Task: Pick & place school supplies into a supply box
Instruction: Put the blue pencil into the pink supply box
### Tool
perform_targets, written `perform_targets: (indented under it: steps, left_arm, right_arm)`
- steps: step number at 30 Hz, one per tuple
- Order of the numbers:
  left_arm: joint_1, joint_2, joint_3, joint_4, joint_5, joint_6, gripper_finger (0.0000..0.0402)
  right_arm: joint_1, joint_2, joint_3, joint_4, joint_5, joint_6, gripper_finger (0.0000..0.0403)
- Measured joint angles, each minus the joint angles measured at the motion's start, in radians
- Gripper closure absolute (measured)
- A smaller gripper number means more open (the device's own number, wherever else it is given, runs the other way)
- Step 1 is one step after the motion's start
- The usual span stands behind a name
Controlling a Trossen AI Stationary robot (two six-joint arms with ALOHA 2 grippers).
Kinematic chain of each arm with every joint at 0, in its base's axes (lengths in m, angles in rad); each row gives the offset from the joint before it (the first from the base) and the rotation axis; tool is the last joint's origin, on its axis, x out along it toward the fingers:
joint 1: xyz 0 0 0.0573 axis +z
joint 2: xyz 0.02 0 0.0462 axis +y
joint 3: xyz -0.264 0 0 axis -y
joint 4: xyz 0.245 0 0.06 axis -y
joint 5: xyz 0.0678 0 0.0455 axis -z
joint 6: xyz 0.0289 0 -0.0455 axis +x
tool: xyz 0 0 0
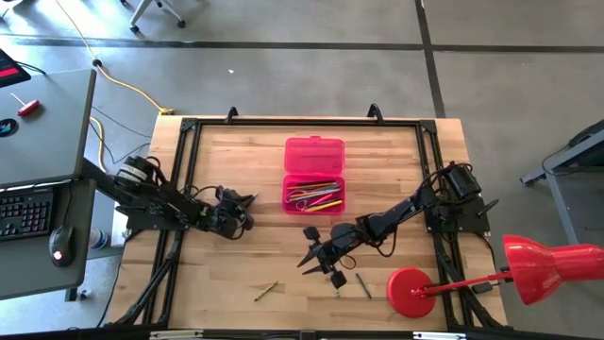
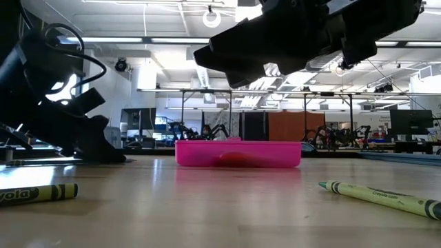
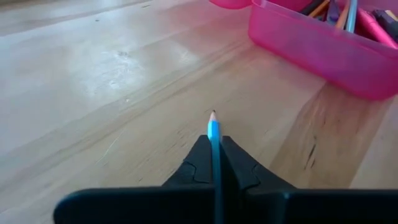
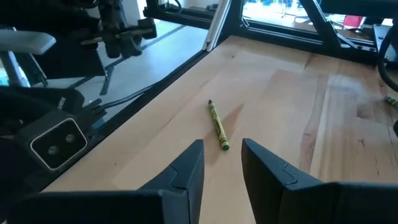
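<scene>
Two dark robot arms work a wooden table [image 1: 236, 274] where an open pink supply box [image 1: 314, 176], its lid folded back, already holds a jumble of pens and pencils [image 1: 314, 195]. A red lamp [image 1: 528, 269] with a round base stands well off from the box, at the table's near right corner. The right gripper [image 4: 222, 163] hovers toward the table's front edge from the box, its fingers spread apart and empty above a yellow-green crayon [image 4: 218, 125] lying flat on the wood. The left gripper [image 3: 215, 167] sits to the left of the box and near it, its fingers pinched tight on a thin blue pencil [image 3: 213, 134] whose point juts forward toward the box wall. The grip looks narrow and close to the tip, so the pencil could swivel or slip on the way over; carried too low, its point might catch the box rim and tip out. One more crayon lies farther from the box, near the front edge. How much of the blue pencil trails behind the fingers is hidden, and the box's contents are too tangled to count.
</scene>
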Motion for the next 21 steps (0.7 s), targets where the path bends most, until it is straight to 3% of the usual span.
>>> perform_targets:
  steps: [4,13,18,21]
  left_arm:
    - [0.001,0.008,-0.006,0.073,-0.003,0.014,0.0369]
    - [0.004,0.014,0.070,0.316,-0.036,0.256,0.0372]
    - [0.005,0.012,0.148,0.499,-0.078,0.496,0.0371]
    - [0.033,0.010,0.218,0.624,-0.019,0.688,0.0365]
  right_arm:
    - [0.003,0.000,0.000,0.023,0.000,0.037,0.0316]
    - [0.031,0.000,0.000,0.021,0.000,0.070,0.0316]
    - [0.050,0.000,0.000,-0.004,0.019,0.069,0.0316]
    - [0.062,0.000,0.000,-0.048,0.018,0.070,0.0316]
